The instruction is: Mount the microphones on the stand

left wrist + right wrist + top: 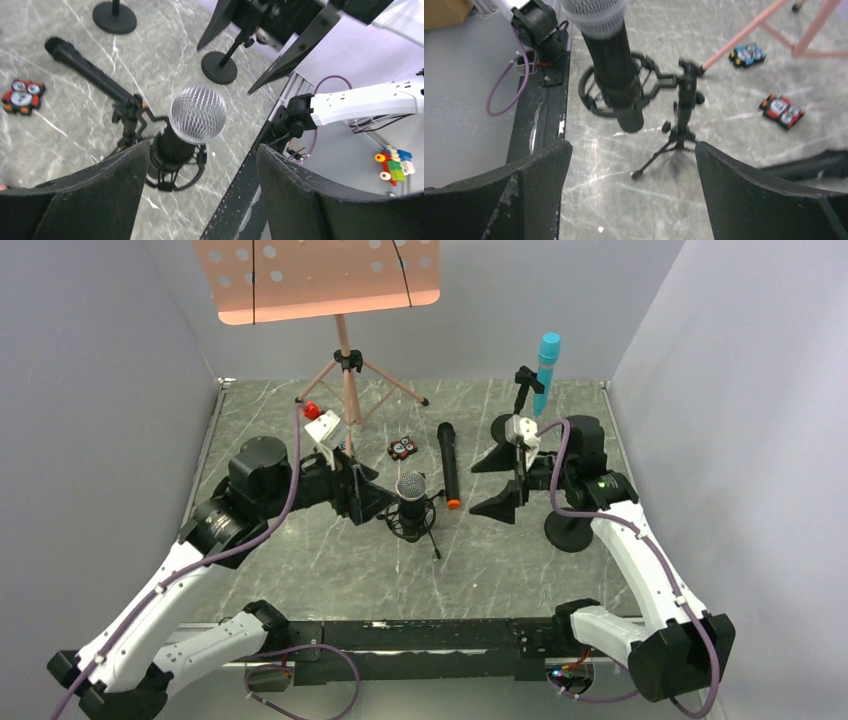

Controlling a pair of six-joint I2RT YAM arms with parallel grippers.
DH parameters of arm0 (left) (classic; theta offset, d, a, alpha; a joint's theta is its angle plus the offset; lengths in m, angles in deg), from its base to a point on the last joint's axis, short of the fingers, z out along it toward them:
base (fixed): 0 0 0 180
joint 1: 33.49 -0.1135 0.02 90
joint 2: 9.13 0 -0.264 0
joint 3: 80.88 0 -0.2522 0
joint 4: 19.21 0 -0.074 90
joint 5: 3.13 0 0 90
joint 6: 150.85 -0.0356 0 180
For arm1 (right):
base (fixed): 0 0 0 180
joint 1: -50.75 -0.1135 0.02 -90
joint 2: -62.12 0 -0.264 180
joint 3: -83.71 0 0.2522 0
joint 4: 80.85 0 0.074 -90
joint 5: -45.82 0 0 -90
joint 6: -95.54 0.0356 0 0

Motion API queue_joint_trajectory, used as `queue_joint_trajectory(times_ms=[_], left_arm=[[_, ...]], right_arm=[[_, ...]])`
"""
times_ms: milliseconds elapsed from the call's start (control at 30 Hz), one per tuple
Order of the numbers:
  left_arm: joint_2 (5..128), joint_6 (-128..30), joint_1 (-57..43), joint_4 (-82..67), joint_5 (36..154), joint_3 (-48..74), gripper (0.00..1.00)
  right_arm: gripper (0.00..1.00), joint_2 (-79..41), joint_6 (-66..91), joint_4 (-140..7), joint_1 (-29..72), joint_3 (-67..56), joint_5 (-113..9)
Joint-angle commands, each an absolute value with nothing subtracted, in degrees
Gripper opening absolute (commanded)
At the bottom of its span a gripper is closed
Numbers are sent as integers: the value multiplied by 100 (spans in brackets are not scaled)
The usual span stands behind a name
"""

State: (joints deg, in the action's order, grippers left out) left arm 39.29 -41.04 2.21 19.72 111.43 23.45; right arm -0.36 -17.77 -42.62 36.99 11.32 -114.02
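The black microphone with the silver mesh head (pixel 411 486) stands upright in a shock-mount clip on a small tripod stand (pixel 411 525). It also shows in the left wrist view (pixel 197 114) and the right wrist view (pixel 613 60). The black microphone with the orange end (pixel 448 466) lies flat on the table just to its right, also seen in the left wrist view (pixel 87 70). The turquoise microphone (pixel 545 370) sits upright in a stand at the back right. My left gripper (pixel 367 492) is open and empty just left of the mesh microphone. My right gripper (pixel 497 482) is open and empty to its right.
A pink music stand (pixel 346 370) rises at the back centre. Small black-red clips (pixel 402 448) lie near its legs. A round black stand base (pixel 570 531) sits by my right arm. Grey walls close in the table on three sides.
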Motion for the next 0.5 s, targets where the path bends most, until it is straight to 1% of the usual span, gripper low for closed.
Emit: queue_joint_trajectory(times_ms=[0, 100, 200, 300, 467], left_arm=[[4356, -4250, 495, 1898, 10656, 1639, 77], [4607, -4177, 552, 1787, 10609, 1356, 60], [4940, -4128, 666, 1837, 10670, 1038, 43], [5246, -4125, 915, 1930, 10633, 795, 32], [5487, -4033, 1076, 1985, 10614, 780, 20]], right_arm=[[100, 299, -1619, -4744, 4175, 1966, -11738], [99, 403, -1454, -5056, 4437, 2436, -11872], [99, 348, -1493, -4967, 4560, 2432, -11882], [99, 262, -1500, -4946, 4609, 2436, -11922], [99, 413, -1238, -5267, 4740, 2620, -11957]])
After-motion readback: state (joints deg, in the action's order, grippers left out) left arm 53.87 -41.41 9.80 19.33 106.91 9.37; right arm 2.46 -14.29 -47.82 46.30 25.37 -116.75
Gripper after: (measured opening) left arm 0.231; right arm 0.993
